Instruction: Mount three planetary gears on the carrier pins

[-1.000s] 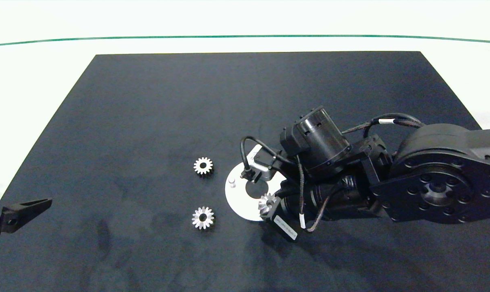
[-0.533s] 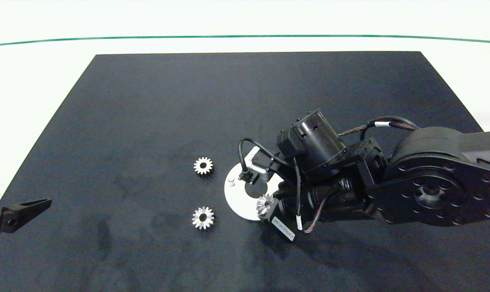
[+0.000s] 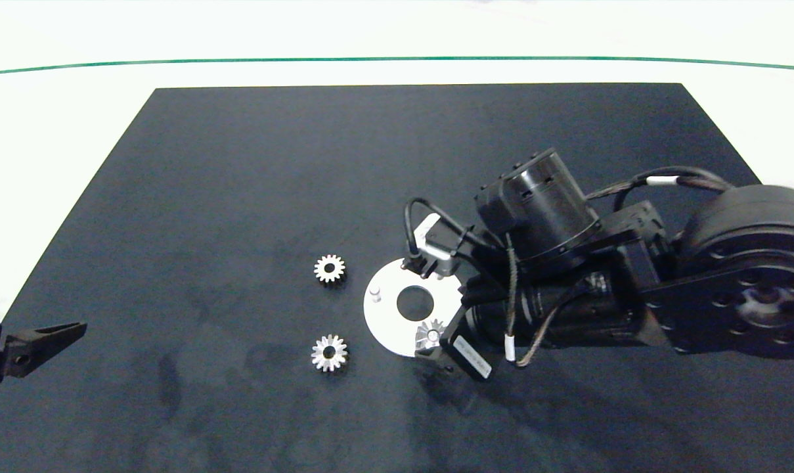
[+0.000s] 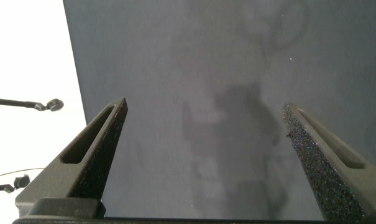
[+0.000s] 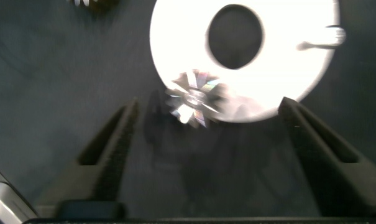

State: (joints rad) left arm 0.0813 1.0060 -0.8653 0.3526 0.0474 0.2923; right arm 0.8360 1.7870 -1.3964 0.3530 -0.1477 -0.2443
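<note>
One gear (image 3: 429,334): sitting on the white disc (image 3: 383,318), right tool (image 5: 206,134) pulling back, fingers apart.
Two gears (image 3: 330,269) (image 3: 329,353): lying on the desk (image 3: 239,197).
Left tool (image 4: 203,162): idling, spread.

Shiny silver gears (image 3: 329,269), plain white disc (image 3: 385,314) with white pins (image 3: 375,293), all on a matte black mat (image 3: 239,197). Dark arms.

Shiny silvery metal planetary gears (image 3: 329,269) lie on a matt black mat (image 3: 239,197) beside a smooth white disc (image 3: 383,315).
</note>
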